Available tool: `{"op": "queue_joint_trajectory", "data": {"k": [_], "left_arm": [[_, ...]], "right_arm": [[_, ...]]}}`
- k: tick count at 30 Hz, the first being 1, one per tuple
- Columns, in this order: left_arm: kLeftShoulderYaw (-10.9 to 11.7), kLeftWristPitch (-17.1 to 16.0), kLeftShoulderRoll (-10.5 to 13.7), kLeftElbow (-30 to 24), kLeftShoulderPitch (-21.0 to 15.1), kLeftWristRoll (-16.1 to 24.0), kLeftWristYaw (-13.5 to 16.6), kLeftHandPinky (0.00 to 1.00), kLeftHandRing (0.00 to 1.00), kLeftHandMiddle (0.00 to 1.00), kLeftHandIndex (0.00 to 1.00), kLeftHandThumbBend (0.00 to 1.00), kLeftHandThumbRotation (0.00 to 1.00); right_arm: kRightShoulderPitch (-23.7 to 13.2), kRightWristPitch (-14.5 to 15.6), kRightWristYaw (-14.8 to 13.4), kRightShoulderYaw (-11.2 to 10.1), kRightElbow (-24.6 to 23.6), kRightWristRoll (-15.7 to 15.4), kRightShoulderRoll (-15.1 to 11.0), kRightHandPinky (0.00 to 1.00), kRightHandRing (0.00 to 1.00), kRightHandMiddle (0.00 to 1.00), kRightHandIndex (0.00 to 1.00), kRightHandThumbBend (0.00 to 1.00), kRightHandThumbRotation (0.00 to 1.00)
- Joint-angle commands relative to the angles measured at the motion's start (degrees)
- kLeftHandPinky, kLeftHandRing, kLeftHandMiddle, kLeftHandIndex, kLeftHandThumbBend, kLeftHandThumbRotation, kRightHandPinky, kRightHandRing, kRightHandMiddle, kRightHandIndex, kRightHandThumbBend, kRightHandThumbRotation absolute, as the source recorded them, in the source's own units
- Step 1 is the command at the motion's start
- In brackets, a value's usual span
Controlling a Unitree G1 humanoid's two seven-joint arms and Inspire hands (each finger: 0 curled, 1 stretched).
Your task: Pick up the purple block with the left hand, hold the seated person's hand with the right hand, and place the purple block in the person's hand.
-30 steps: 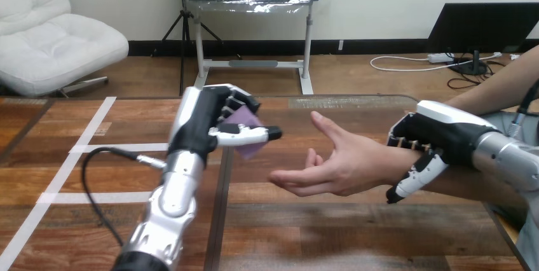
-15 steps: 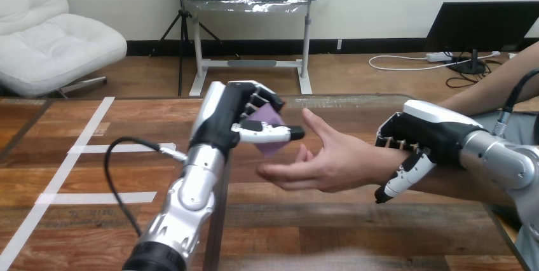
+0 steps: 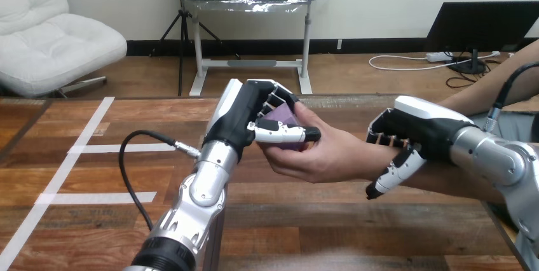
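The left hand (image 3: 245, 115) was seen curled round the purple block (image 3: 281, 120), pinching it between fingers and thumb, just above the palm of the person's hand (image 3: 324, 156) and against it. Behind the person's hand, the wrist (image 3: 372, 163) was clasped by the right hand (image 3: 413, 128), fingers round the far side and thumb across the near side, above the tabletop (image 3: 356, 233).

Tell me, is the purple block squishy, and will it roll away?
Probably stiff: the purple block shows flat faces while the left hand pinches it. Likely light, since a thumb-and-fingers pinch holds it. Flat sides shouldn't roll in the person's hand.
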Motion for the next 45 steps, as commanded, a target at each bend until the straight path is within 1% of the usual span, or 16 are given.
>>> {"op": "queue_joint_trajectory", "data": {"k": [1, 10, 15, 19, 25, 39, 42, 45], "left_arm": [[-0.5, -1.0, -0.4, 0.6, -5.1, 0.0, -0.3, 0.41, 0.43, 0.46, 0.44, 0.77, 0.00], [-0.9, -1.6, -1.0, 1.1, -5.3, 0.2, -0.7, 0.41, 0.43, 0.45, 0.44, 0.77, 0.00], [-1.1, -1.6, -1.2, 1.1, -5.3, 0.3, -1.0, 0.41, 0.42, 0.45, 0.43, 0.77, 0.00], [-1.2, -1.3, -1.4, 1.0, -5.1, 0.4, -1.2, 0.41, 0.42, 0.45, 0.43, 0.78, 0.00], [-1.2, -1.6, -1.6, 1.1, -4.9, 0.4, -1.1, 0.40, 0.42, 0.45, 0.43, 0.78, 0.00], [-0.9, -1.3, -1.8, 0.8, -4.4, -0.3, -2.0, 0.40, 0.42, 0.45, 0.43, 0.78, 0.00], [-0.8, 0.0, -1.8, 0.5, -4.3, -0.5, -2.5, 0.40, 0.43, 0.45, 0.44, 0.79, 0.00], [-0.8, 1.9, -1.7, -0.4, -4.2, -0.6, -3.5, 0.40, 0.44, 0.47, 0.46, 0.80, 0.00]], "right_arm": [[-1.0, 0.7, 0.8, 0.9, -0.1, 0.2, 1.4, 0.33, 0.43, 0.50, 0.49, 0.85, 0.05], [-1.4, 0.9, 1.0, 0.8, -0.4, 0.2, 2.0, 0.34, 0.43, 0.51, 0.48, 0.85, 0.07], [-1.7, 0.2, 0.9, 0.7, -0.1, 0.6, 2.0, 0.30, 0.39, 0.47, 0.47, 0.86, 0.06], [-2.0, -0.1, 1.1, 0.7, 0.2, 0.7, 1.9, 0.29, 0.38, 0.47, 0.47, 0.86, 0.06], [-2.2, -0.3, 1.0, 0.8, 0.3, 0.5, 1.8, 0.32, 0.42, 0.49, 0.47, 0.86, 0.06], [-2.2, -0.6, 0.9, 0.7, 0.4, 0.3, 1.8, 0.33, 0.42, 0.50, 0.48, 0.86, 0.08], [-2.1, -0.8, 0.9, 0.6, 0.5, 0.4, 1.7, 0.33, 0.43, 0.50, 0.48, 0.86, 0.08], [-2.1, -1.0, 1.0, 0.6, 0.7, 0.6, 1.7, 0.34, 0.43, 0.50, 0.48, 0.86, 0.08]]}}
